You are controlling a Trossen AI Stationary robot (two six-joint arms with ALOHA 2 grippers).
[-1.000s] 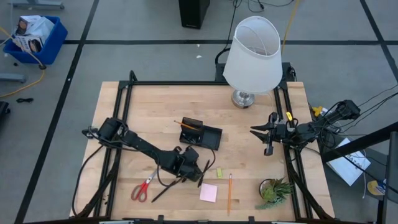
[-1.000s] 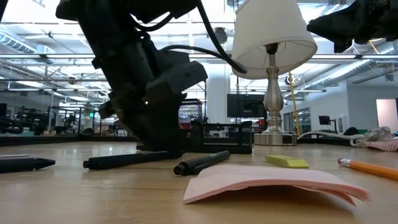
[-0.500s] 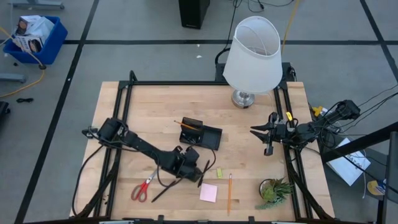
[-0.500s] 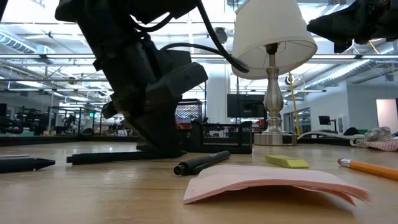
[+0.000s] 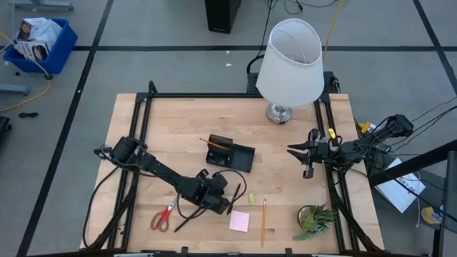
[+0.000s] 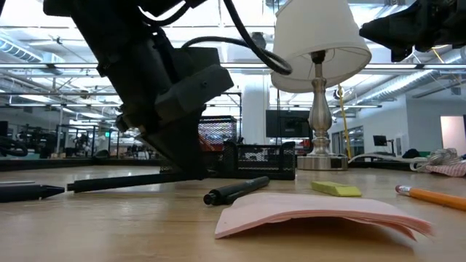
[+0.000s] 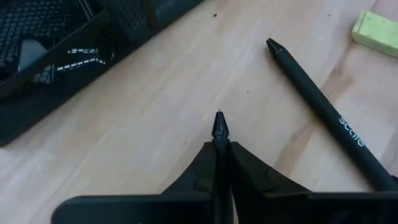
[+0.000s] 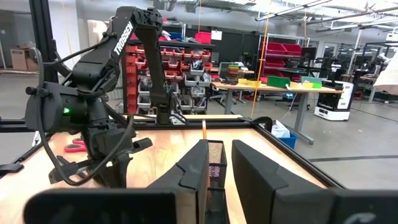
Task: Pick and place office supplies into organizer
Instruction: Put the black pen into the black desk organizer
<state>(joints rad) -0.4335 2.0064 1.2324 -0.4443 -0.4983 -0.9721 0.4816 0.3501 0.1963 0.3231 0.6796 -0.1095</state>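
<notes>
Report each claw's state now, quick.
Left claw: shut on a black pen.
Right claw: partly open; holds nothing.

A wooden table (image 5: 171,128) is seen, on which an organizer (image 5: 230,154), a lamp (image 5: 288,64), a potted plant (image 5: 314,219), scissors (image 5: 163,215), a sticky-note pad (image 5: 240,220), an eraser (image 5: 251,198), a pencil (image 5: 263,221) and a black pen (image 5: 234,199) are laid.

White capitals reading "TROSSEN" run along the upper link of the dark robot arm (image 8: 134,37) seen in the right wrist view. The loose thin black pen (image 7: 323,109) on the wooden desk (image 7: 155,118) carries small pale lettering that looks like "scale".
</notes>
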